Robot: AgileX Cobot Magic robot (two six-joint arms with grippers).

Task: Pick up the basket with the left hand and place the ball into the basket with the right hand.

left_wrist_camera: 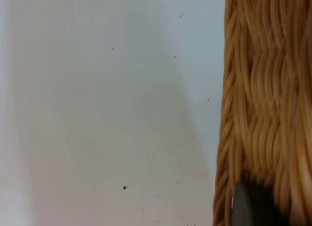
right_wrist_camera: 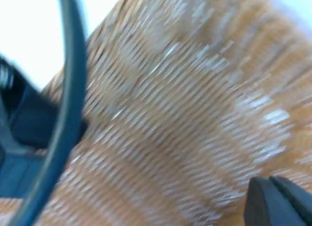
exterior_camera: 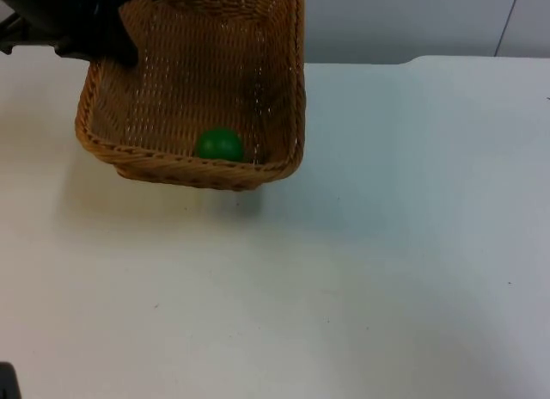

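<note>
A: Top view. Where is the basket (exterior_camera: pixel 193 98)?
B: Lifted and tilted above the table (exterior_camera: pixel 387 244), its shadow below. The left gripper (exterior_camera: pixel 103 38) clamps the rim at the upper left corner.
A: And the ball (exterior_camera: pixel 219 145)?
B: Green, inside the basket against the near wall, well apart from the left gripper.
A: Left wrist view?
B: The woven basket (left_wrist_camera: pixel 268 99) wall stands beside the bare table (left_wrist_camera: pixel 107 114); a black fingertip (left_wrist_camera: pixel 251 206) presses against the weave.
A: Right wrist view?
B: The right gripper's fingertip (right_wrist_camera: pixel 278 201) is close to the woven basket (right_wrist_camera: pixel 185 119), blurred. Whether the right gripper is open or closed, I cannot tell.
</note>
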